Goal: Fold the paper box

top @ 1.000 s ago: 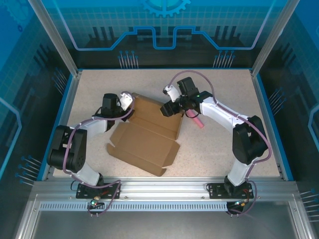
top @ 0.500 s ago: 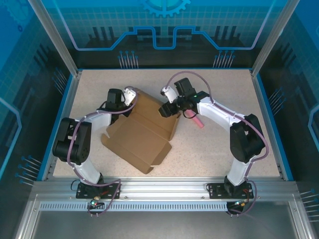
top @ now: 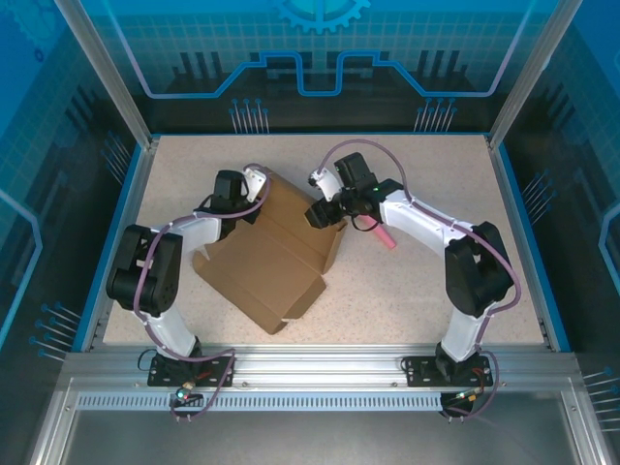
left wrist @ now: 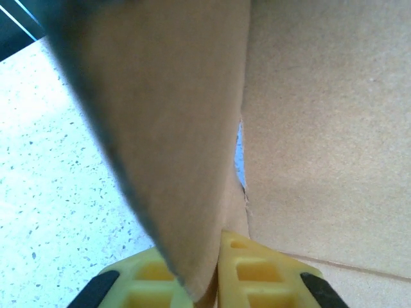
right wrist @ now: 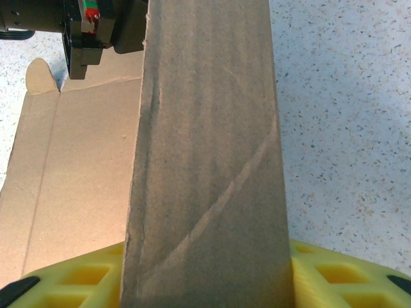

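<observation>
I had the paper box (top: 266, 257) lying open near the middle of the table (top: 436, 300), a little toward its left edge, where both arms could reach its far flaps. The left gripper (left wrist: 209, 285) was clenched on a thin upright flap at the box's far left corner, I judged to stand that wall up. The right gripper (right wrist: 205, 276) straddled the raised far right panel; I could not tell whether it actually pinched it.
</observation>
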You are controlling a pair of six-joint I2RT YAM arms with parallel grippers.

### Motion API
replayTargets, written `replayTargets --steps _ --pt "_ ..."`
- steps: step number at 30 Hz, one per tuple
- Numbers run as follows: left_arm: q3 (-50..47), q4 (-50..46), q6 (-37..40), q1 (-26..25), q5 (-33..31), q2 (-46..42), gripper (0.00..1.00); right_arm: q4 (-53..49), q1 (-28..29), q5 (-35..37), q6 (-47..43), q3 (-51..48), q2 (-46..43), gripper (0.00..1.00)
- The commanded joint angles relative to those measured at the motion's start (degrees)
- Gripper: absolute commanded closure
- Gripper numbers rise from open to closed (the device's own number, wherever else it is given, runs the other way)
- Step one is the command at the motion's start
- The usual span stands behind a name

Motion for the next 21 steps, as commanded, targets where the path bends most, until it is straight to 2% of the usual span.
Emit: replayTargets --steps 1,6,10,21 --pt "1.0 0.9 -0.7 -0.4 -6.1 0.9 0.91 0.5 1.5 -0.3 1.0 -0.9 1.4 0.47" --pt "1.0 0.2 -0.7 -0.4 -5.2 0.5 0.89 -0.1 1.6 0.4 0.8 -0.5 1.4 0.47" --pt "0.4 0.1 -1.2 -0.4 -4.2 -0.5 0.81 -1.3 1.6 1.5 0.4 0.5 1.0 0.47" --pt "-1.6 0.2 -1.6 -0.3 -2.5 -3.8 0.65 -1.9 1.6 2.1 0.4 0.6 0.9 0.49"
